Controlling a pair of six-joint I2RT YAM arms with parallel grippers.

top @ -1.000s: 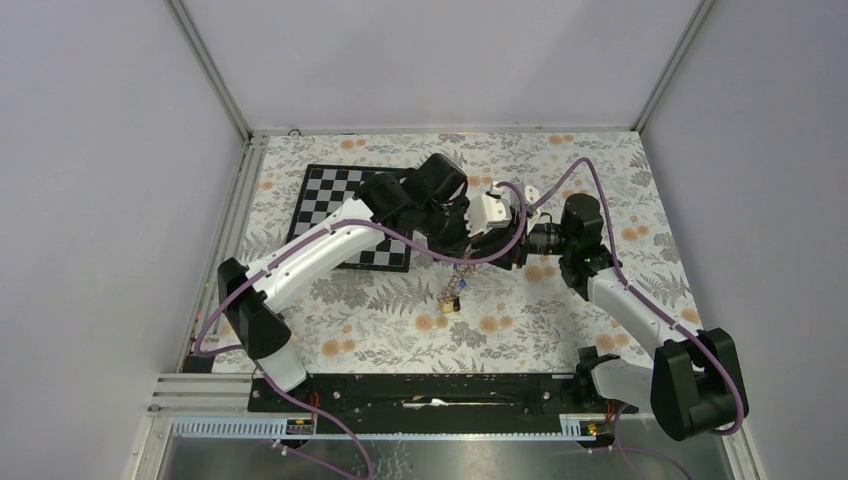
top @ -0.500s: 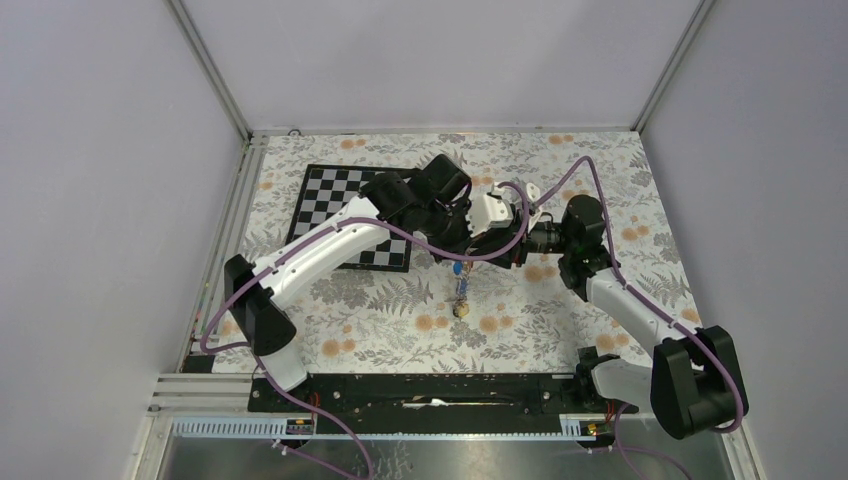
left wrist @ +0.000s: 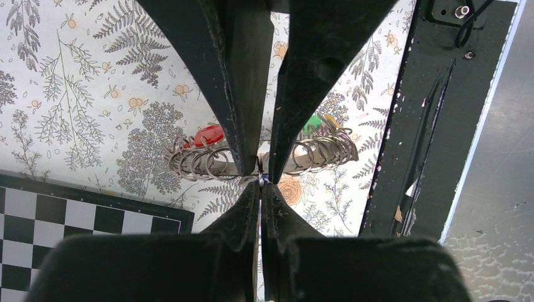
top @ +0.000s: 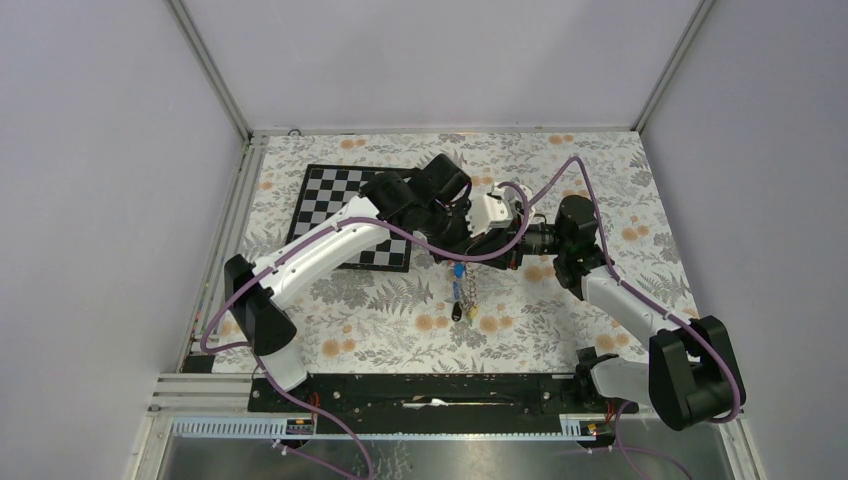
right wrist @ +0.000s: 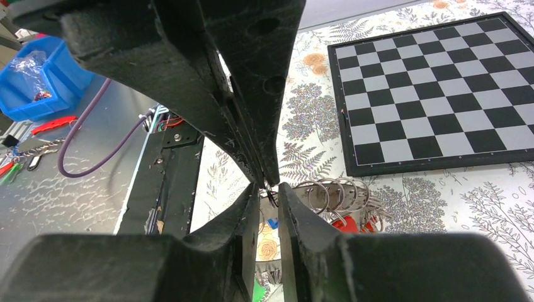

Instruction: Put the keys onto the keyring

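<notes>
The keyring (top: 460, 290), a grey chain of metal rings, hangs straight down over the floral table from where both grippers meet. A blue key (top: 457, 270) sits near its top and a dark key (top: 456, 312) at its bottom. My left gripper (top: 455, 246) is shut on a thin ring; in the left wrist view (left wrist: 260, 184) the coiled rings (left wrist: 201, 162), a red key (left wrist: 208, 134) and a green key (left wrist: 312, 124) hang behind it. My right gripper (top: 478, 248) faces it tip to tip, closed to a narrow gap on a ring (right wrist: 269, 189).
A black-and-white chessboard (top: 335, 205) lies at the back left, under the left arm. The black base rail (top: 430, 388) runs along the near edge. Purple cables loop over both arms. A blue bin (right wrist: 38, 75) stands off the table.
The hanging chain swung from slanting down-left to hanging straight down. Both grippers stayed joined at the ring; the right arm shifted slightly left.
</notes>
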